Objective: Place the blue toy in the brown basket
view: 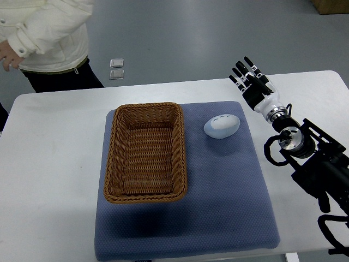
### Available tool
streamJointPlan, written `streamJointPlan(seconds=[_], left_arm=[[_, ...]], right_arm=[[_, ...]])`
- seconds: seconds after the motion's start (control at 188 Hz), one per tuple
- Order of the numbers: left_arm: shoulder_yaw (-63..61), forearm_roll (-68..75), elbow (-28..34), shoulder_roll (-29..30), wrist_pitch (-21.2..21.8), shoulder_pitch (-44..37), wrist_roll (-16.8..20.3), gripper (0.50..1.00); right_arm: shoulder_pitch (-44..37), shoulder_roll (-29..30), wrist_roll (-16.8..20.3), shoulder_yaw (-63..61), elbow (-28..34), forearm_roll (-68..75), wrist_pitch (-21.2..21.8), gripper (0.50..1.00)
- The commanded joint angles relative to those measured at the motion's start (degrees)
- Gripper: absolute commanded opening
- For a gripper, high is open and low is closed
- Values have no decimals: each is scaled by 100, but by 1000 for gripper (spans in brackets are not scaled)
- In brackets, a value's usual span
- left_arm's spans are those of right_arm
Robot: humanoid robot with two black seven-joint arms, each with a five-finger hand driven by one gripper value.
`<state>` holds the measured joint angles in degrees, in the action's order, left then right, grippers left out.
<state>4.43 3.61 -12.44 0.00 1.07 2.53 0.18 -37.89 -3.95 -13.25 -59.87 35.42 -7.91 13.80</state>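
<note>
Blue mat (218, 207) under basket (145, 152), toy (222, 126).

Right robot hand (252, 81) raised, fingers extended, holding nothing

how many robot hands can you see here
1: the right robot hand, fingers spread and empty, above the table's far right edge, beyond the blue toy. The left one is out of view.
</note>
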Motion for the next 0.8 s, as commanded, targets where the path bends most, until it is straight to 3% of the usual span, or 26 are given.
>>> streamJointPlan(seconds=[0.0,0.276,0.424,0.61,0.674,0.796], left_arm=[[-3,-1,-4,0,-1,2,0,1000],[-3,-10,5,0,-1,2,0,1000],[-3,-1,5,0,-1,-7,0,1000],[-12,-1,5,0,-1,2,0,1000],[-3,-1,-4,0,-1,2,0,1000],[-3,-1,-4,0,-1,2,0,1000]], right_arm=[[0,0,7,2,9,-9,0,905],[-35,-18,42,90,61,-88,9,905],[-263,-167,68,714,255,-369,61,905],[-729,-1028,121,1698,1125,-1652,61,905],[-1054,-1362,314,2164,1362,-2312,79,905],[-1862,-1977,648,3341,1810,-3629,579,903]])
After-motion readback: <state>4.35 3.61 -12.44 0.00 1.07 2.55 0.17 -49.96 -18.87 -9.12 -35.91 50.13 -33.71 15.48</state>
